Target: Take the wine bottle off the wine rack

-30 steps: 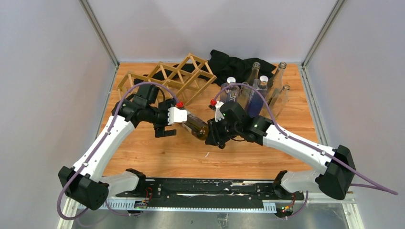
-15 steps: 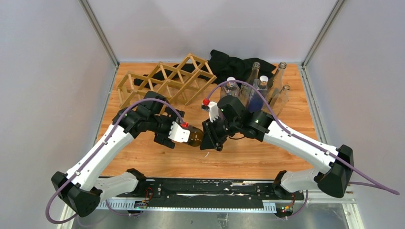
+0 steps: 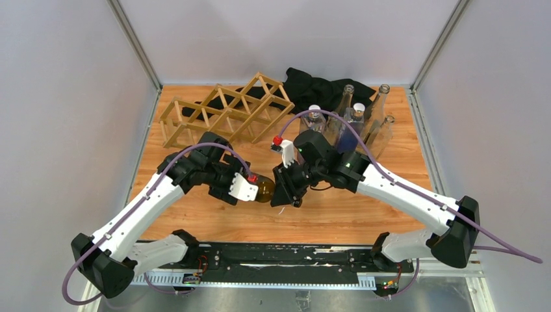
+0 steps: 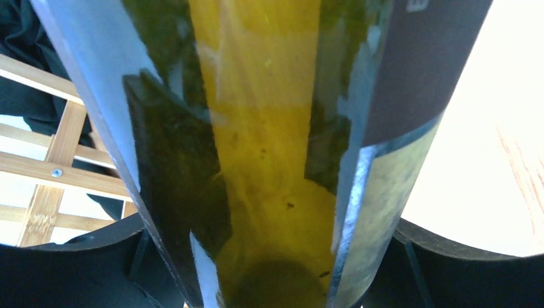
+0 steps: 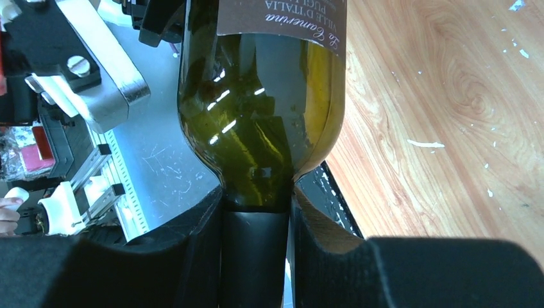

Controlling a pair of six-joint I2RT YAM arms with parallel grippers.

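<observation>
Wooden slats form the wine rack [image 3: 224, 114], which sits at the upper left of centre in the top view. No bottle shows in its diamond cells. The wine bottle [image 3: 264, 189] is well apart from it, at the middle of the frame, lying roughly level between the two arms over the table [image 3: 214, 218]. So taking it off the rack looks done. What is left, I judge, is to set the bottle down safely.

Its glass is dark olive green, glowing amber where light passes through in the left wrist view. It has a brown label with pale script and a black capsule on the neck.

The right gripper [image 5: 256, 221] is clamped tight on that neck. The left gripper [image 3: 253, 190] has its jaws on either side of the body; whether they press on it I cannot tell.
</observation>
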